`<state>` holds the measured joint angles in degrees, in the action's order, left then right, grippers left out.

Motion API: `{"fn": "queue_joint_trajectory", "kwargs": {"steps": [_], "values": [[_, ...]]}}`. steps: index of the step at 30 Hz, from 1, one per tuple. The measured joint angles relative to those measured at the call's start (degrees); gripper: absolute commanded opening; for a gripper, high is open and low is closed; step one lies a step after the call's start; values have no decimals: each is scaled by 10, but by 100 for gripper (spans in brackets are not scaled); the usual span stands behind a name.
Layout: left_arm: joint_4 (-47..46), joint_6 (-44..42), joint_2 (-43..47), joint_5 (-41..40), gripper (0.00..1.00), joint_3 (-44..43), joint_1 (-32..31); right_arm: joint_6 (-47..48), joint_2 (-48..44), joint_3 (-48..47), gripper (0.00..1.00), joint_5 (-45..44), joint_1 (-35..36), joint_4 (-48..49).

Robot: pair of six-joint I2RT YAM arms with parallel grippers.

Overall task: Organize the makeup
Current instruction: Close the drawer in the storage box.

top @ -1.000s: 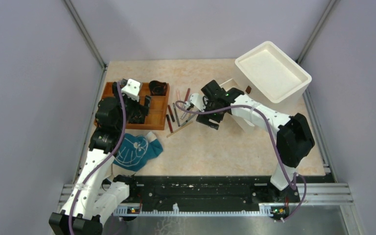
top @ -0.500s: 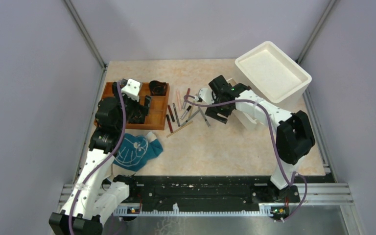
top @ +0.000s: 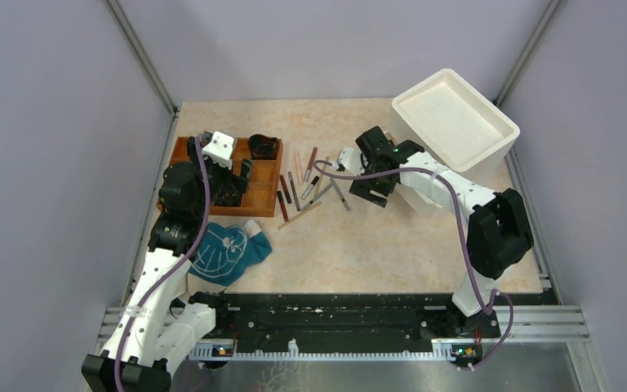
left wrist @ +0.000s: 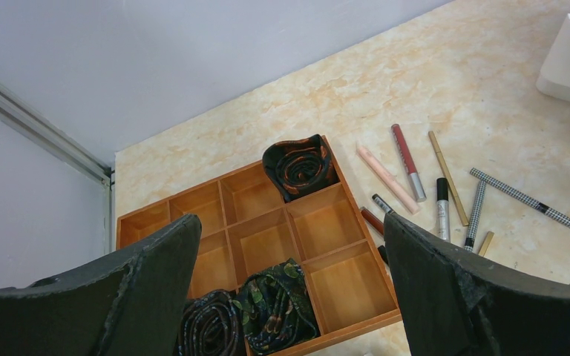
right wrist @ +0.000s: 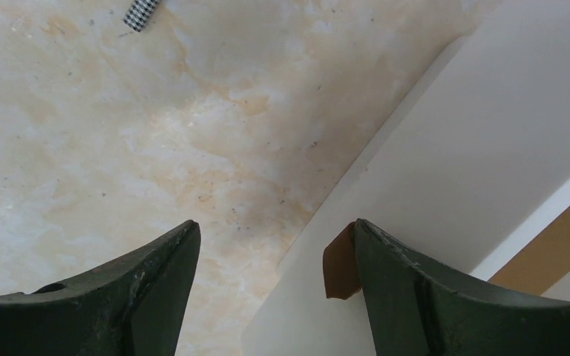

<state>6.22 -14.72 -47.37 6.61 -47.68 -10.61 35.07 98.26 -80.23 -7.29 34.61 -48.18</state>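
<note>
Several slim makeup pencils (top: 306,184) lie loose on the table right of the wooden tray. In the left wrist view I see a pink pencil (left wrist: 386,178), a dark red and silver one (left wrist: 408,162), a gold one (left wrist: 447,178), a black and silver one (left wrist: 442,209) and a checkered one (left wrist: 525,199). My right gripper (top: 369,192) is open and empty, low over the table beside a white panel (right wrist: 445,148). In its own view (right wrist: 273,226) a small brown piece (right wrist: 339,263) shows by the right finger. My left gripper (left wrist: 289,222) is open and empty above the tray. Sponges, palette and compact are out of view.
The wooden tray (top: 178,151) with square compartments (left wrist: 341,285) holds rolled dark patterned cloths (left wrist: 297,165). A teal patterned cloth (top: 229,249) lies in front of it. A large white box (top: 455,122) stands at the back right. Grey walls close in both sides.
My right gripper has moved right and back, from over the pencil pile to beside the white box. A checkered pencil now lies uncovered at the right of the pile. The left arm has not moved.
</note>
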Motion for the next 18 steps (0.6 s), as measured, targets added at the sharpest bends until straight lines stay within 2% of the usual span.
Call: {"fn": "queue_joint_trajectory", "kwargs": {"steps": [18], "values": [[0,0,0,0,99,0,0,19,-24,12,75,-14,-44,2]]}}
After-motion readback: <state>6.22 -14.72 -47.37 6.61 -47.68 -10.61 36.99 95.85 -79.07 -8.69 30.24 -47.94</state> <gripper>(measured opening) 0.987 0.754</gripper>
